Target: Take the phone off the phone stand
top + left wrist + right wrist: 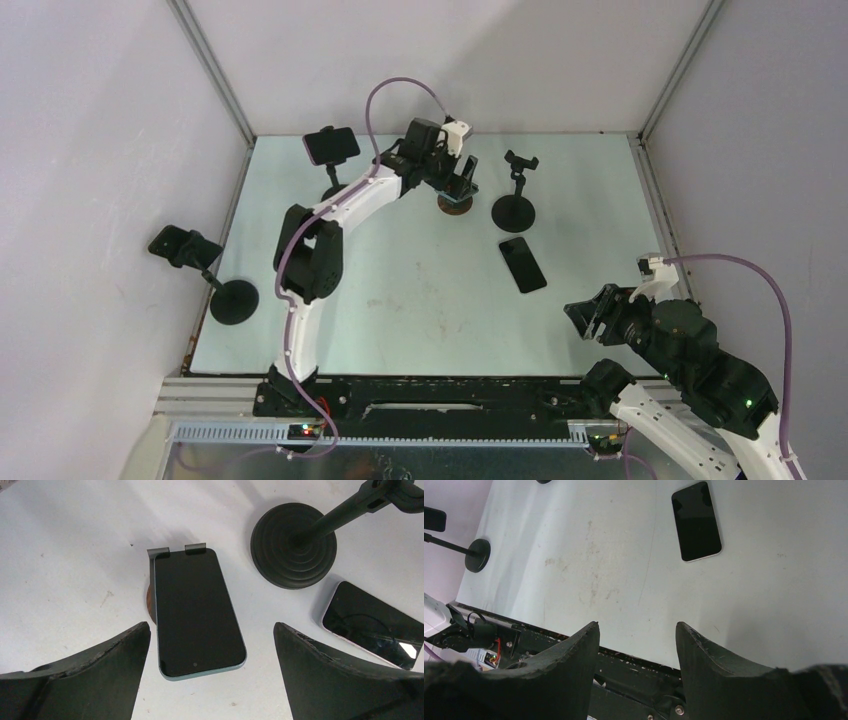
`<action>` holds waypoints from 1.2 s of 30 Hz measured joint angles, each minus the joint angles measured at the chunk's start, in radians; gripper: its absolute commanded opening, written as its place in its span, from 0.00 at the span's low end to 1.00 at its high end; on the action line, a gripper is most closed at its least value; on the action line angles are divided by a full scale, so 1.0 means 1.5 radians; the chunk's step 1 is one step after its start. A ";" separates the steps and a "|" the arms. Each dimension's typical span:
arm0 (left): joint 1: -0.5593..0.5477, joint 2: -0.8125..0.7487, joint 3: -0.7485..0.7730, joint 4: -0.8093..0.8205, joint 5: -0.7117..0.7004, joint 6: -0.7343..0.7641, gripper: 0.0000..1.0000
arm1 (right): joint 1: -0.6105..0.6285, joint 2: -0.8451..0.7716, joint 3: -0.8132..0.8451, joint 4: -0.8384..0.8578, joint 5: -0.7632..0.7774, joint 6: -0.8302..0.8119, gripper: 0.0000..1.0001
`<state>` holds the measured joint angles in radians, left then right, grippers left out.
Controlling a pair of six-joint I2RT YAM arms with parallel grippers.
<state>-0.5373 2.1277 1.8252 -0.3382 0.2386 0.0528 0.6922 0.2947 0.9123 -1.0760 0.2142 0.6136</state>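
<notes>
A pale bench (420, 300) enclosed by white walls (100, 120), seen from above. The phone stand (161, 552) stood at about 12 o'clock from the bench's middle. The phone (197, 612) rested on it, leaning back with its lower edge caught behind two grey lips. The stand's round brown base showed at the phone's 6 o'clock.

The left claw (211, 627) hung directly over the phone with its jaws spread wide and nothing between them. One of its dark fingers (100, 670) sat off each long side of the handset, neither touching it. This straddling pose was probably chosen so that closing would pinch the phone across its narrow width, after which a lift along its length would clear the lips.

The phone showed a black, unlit screen, a thin pale green rim and rounded corners. Its smooth edges would likely give little purchase.

An empty clamp stand (294, 545) stood at the phone's 3 o'clock and a loose phone (372, 625) lay flat at its 5 o'clock, both apart from it. The right claw (636, 650) was parked at 4 o'clock by the bench's near edge, jaws apart and holding nothing, presumably to keep clear of the left arm's work.
</notes>
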 measured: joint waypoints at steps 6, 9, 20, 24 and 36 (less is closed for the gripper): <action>-0.009 0.018 0.026 -0.034 -0.037 0.005 1.00 | 0.000 0.004 0.000 0.000 0.000 0.000 0.60; -0.009 0.034 0.042 -0.055 -0.055 0.007 1.00 | 0.000 0.007 0.000 0.000 0.000 0.000 0.60; -0.009 0.062 0.063 -0.095 -0.076 0.012 1.00 | 0.000 0.012 0.000 0.000 0.000 0.000 0.60; -0.009 0.070 0.063 -0.096 -0.080 0.012 1.00 | 0.000 0.012 0.000 0.000 0.000 0.000 0.60; -0.009 0.080 0.063 -0.099 -0.085 0.013 1.00 | 0.000 0.012 0.000 0.000 -0.001 0.000 0.60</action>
<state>-0.5514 2.2471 1.9194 -0.4862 0.1116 0.0719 0.6922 0.3134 0.9123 -1.0760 0.2134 0.6132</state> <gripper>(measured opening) 0.996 0.599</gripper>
